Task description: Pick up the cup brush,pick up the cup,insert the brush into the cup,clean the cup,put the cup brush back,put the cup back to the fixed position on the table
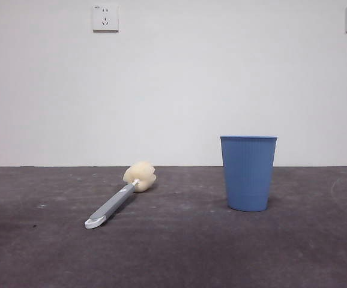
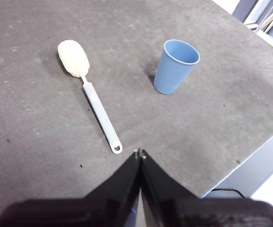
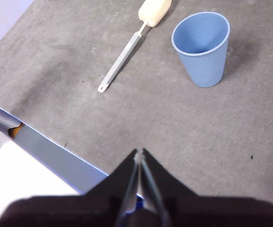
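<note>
The cup brush [image 1: 118, 198] lies flat on the table [image 1: 179, 252] at the left, its cream-yellow sponge head away from the camera and its white tip toward it. The blue cup [image 1: 248, 173] stands upright and empty to its right, apart from it. In the left wrist view the brush [image 2: 95, 103] and the cup [image 2: 174, 66] lie ahead of my left gripper [image 2: 140, 153], which is shut, empty and held above the table. In the right wrist view the brush [image 3: 127, 49] and cup [image 3: 202, 47] lie ahead of my right gripper [image 3: 139, 152], shut and empty.
A white wall with two sockets [image 1: 105, 18] stands behind the table. The table's near edge [image 3: 56, 146] shows in the right wrist view and its side edge [image 2: 250, 161] in the left wrist view. Neither arm shows in the front view.
</note>
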